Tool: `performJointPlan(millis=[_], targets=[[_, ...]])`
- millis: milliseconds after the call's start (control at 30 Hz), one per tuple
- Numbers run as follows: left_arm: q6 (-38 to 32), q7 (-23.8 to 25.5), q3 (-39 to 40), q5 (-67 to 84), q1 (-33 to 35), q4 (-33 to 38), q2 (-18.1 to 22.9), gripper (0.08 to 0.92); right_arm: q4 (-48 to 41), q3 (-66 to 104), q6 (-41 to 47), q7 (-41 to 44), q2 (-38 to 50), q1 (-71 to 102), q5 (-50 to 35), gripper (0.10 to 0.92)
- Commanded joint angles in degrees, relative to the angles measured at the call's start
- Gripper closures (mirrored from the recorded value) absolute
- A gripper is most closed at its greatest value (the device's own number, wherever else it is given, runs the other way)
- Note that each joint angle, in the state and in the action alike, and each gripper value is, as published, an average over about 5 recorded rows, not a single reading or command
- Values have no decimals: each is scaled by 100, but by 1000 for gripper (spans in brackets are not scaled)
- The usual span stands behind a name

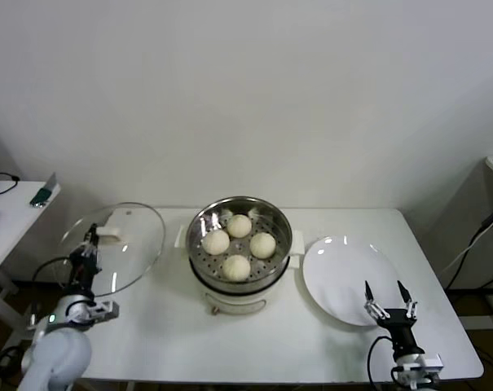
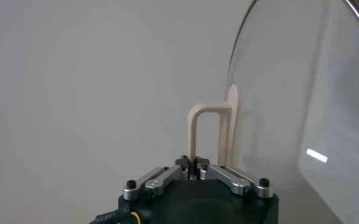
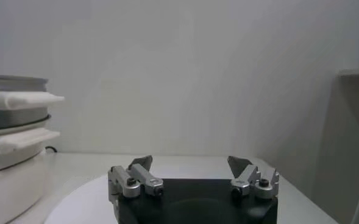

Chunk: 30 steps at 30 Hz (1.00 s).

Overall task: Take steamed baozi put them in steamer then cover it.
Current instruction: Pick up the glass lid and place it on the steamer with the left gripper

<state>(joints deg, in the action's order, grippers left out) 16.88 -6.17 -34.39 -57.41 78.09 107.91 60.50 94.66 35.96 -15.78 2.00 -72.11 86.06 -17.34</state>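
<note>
Head view: steamer [image 1: 239, 262] sits mid tabletop [image 1: 173, 326], steel basket on cream-white pot base, side handles out to both sides. All 4 steamed baozi [image 1: 239, 226] lie inside basket on the perforated floor, arranged in a diamond, adjacent ones touching or nearly so. Basket uncovered.

Cover [image 1: 124, 248] is on robot's left side of steamer, apart from it, tilted up w/ its glass face toward the camera; far edge higher than near edge. Cannot tell if its rim touches the tabletop.

Left hand [image 1: 89, 244] at the cover's near-left edge, clenched on the cream-white handle [image 2: 206, 131]. Left wrist view: fingers [image 2: 161, 178] pinched together around the foot of the handle loop, glass dome and metal rim of cover [image 2: 301, 115] just beside.

White plate [image 1: 348, 281] lies flat on robot's right of steamer, near it, nothing on it.

Right hand [image 1: 390, 311] hovers at plate's near-right edge, released, fingertips well apart, gripping nothing. Right wrist view: right hand [image 3: 191, 163] w/ both fingers spread, steamer [image 3: 11, 146] off to one side, plate rim [image 3: 85, 198] below.
</note>
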Motion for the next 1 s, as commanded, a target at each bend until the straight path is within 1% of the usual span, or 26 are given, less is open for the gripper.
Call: performJointPlan(millis=[33,133,267,400,500,700,1000], targets=[[1773,1157,325,333,-98,1590,-489,852,-49,-29,114,-123,-18,-39,228,203],[2202,1400,828,23,-356,1797,-355,852,-92,-43,80,-119,-22,-71,225,203],[2546,1670,1650,-631,-762,1848,33,852,-190,-60,-24,-95,-28,-119,205,203],[2691,1988,2473,-1279,-1125,1698,498,852,-268,-89,-170,-18,-37,-128,164,203],[2707,2102,2894,-1671,-1343,1451,884,852,-298,-94,-243,16,-35,-115,113,203],[2754,2219,3500,-2224,-1668,1052,1558,852,-414,-68,-340,32,-20,-133,40,203],[2769,2281,3954,-2961,-1901,432,2482,852,-424,-58,-407,30,-52,-172,-9,203]])
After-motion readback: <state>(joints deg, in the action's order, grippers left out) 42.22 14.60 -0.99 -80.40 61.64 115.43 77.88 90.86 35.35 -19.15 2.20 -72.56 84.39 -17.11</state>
